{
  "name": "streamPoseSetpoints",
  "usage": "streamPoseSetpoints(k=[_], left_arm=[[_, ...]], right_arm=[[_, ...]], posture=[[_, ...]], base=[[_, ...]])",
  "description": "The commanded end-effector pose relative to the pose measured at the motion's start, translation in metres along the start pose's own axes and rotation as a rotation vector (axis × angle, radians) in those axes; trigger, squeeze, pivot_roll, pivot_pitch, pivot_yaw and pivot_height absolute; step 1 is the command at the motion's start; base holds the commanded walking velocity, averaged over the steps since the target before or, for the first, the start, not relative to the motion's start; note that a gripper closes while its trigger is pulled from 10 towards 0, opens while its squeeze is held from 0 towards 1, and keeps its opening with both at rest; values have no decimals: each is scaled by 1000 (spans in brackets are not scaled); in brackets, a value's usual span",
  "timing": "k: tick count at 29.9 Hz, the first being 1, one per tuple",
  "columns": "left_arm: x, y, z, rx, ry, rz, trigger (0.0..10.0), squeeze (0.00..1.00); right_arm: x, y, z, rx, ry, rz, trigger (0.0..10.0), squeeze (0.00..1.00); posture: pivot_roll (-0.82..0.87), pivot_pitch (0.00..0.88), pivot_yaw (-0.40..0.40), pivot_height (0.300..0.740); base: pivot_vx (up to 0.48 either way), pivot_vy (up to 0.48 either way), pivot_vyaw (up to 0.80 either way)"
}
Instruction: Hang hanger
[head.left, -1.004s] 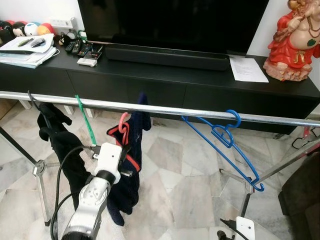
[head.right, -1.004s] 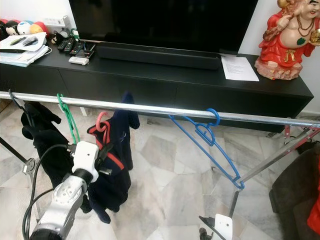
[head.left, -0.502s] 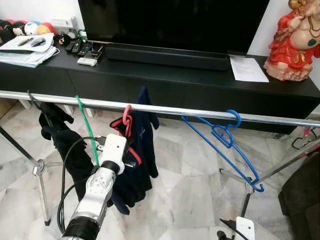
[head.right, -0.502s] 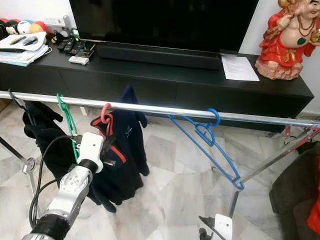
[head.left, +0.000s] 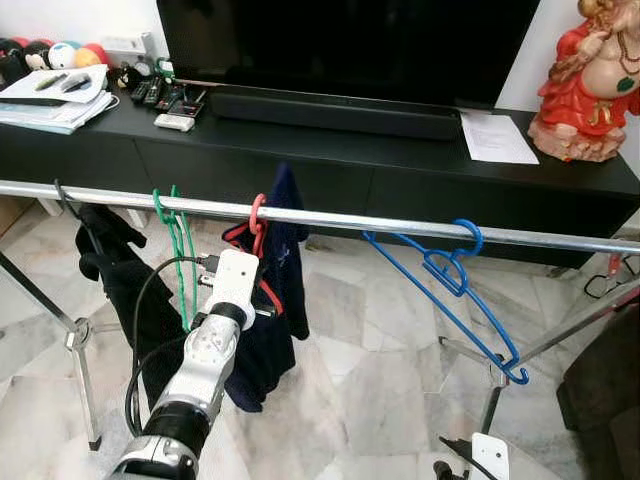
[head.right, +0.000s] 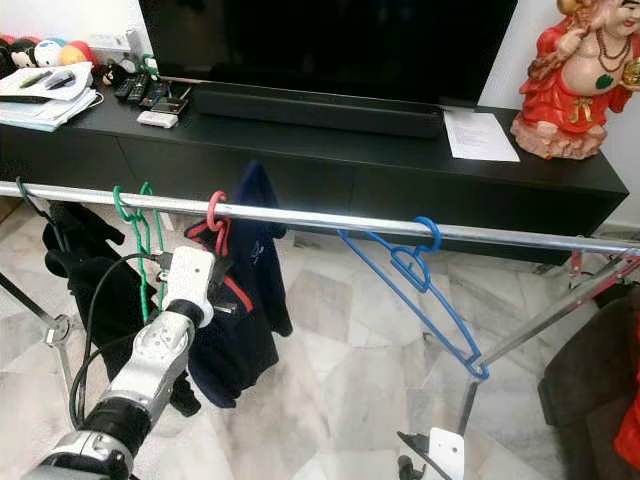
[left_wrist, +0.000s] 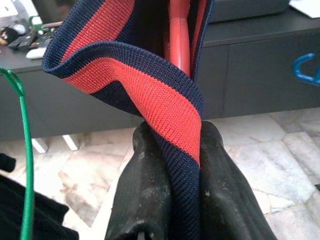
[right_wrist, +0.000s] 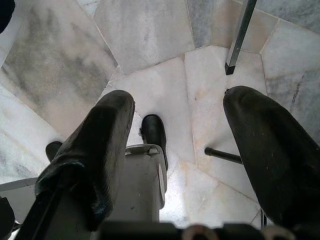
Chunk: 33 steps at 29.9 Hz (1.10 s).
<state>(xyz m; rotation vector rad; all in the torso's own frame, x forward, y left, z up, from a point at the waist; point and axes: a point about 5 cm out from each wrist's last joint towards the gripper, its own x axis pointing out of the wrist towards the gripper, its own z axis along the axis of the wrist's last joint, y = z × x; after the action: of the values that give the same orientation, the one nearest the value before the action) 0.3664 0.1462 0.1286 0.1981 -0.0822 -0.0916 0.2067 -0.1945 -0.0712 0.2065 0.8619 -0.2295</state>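
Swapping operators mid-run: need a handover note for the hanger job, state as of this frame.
Left gripper: shut on the navy-and-red garment, just below the rail.
Right gripper: open, hanging idle over the floor.
Red hanger: carries the garment; its hook looks to be over the rail, between the green hanger and the empty blue hanger.
Done: the hanger seems hooked on.
Left: confirm the hook is seated, open the left gripper, back the arm away without dragging the garment.

Red hanger; navy garment with red stripe; green hanger; blue hanger; silver rail.
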Motion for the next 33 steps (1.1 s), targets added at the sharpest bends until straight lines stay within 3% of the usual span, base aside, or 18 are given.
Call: streamPoseSetpoints(k=[1, 3, 18, 29, 30, 31, 32, 33], left_arm=[[5, 3, 7, 4, -20, 35, 10000, 0], [6, 3, 6, -15, -9, 55, 10000, 0], [7, -4, -11, 61, 148, 35, 10000, 0], [2, -4, -17, 63, 150, 19, 10000, 0], [2, -4, -17, 61, 146, 21, 10000, 294], [2, -3, -17, 58, 141, 22, 10000, 416], [2, -3, -16, 53, 134, 21, 10000, 769], [2, -4, -15, 44, 119, 18, 10000, 851]], right_arm=[[-1, -3, -6, 4, 23, -11, 10000, 0], [-1, -3, -6, 4, 23, -10, 10000, 0], [-1, -3, -7, 6, 32, -9, 10000, 0], [-1, 1, -9, 8, 37, -6, 10000, 0], [-1, 2, -10, 8, 38, -5, 10000, 0], [-1, 3, -10, 7, 39, -4, 10000, 0], [-1, 4, -11, 7, 40, -3, 10000, 0], [-1, 7, -11, 6, 42, 0, 10000, 0]], posture=[[-3, 160, -63, 740], [-3, 160, -63, 740], [-2, 161, -64, 740], [1, 165, -65, 740], [1, 165, -65, 740], [1, 165, -65, 740], [1, 165, -65, 740], [0, 165, -66, 740]], base=[[0, 0, 0], [0, 0, 0], [0, 0, 0], [0, 0, 0], [0, 0, 0], [0, 0, 0], [0, 0, 0], [0, 0, 0]])
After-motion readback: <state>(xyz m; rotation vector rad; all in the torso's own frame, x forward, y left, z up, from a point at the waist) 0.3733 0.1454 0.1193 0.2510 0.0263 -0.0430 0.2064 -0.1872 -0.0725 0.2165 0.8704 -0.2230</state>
